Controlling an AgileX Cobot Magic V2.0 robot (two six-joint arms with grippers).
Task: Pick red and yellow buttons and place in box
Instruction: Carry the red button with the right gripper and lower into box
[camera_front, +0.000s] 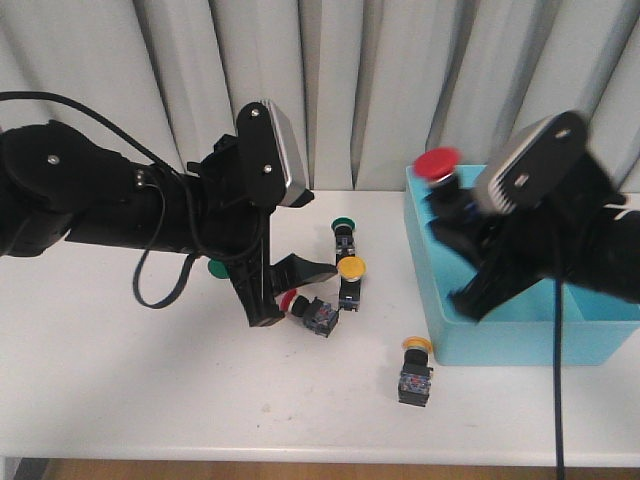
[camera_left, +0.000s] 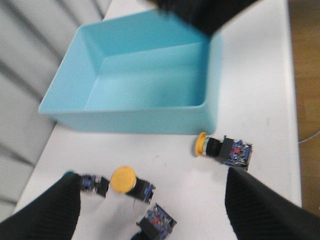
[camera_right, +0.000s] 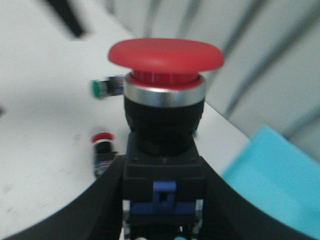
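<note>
The box (camera_front: 520, 330) sits at the right of the desk (camera_front: 150, 380). Left of it, mid-desk, several buttons (camera_front: 345, 270) cluster beneath the left pincer (camera_front: 290, 290); one more button (camera_front: 415, 372) lies nearer, just beside the box's near-left corner.

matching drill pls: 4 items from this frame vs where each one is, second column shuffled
Items:
1. red button
2. yellow button
3. green button
4. left hand

Places:
A. lying on the table just in front of the box
B. open over a small red-capped button on the table
C. held upright in the right hand at the box's left side
D. on the table near the curtain

Pairs: 1-C, 2-A, 3-D, 4-B
</note>
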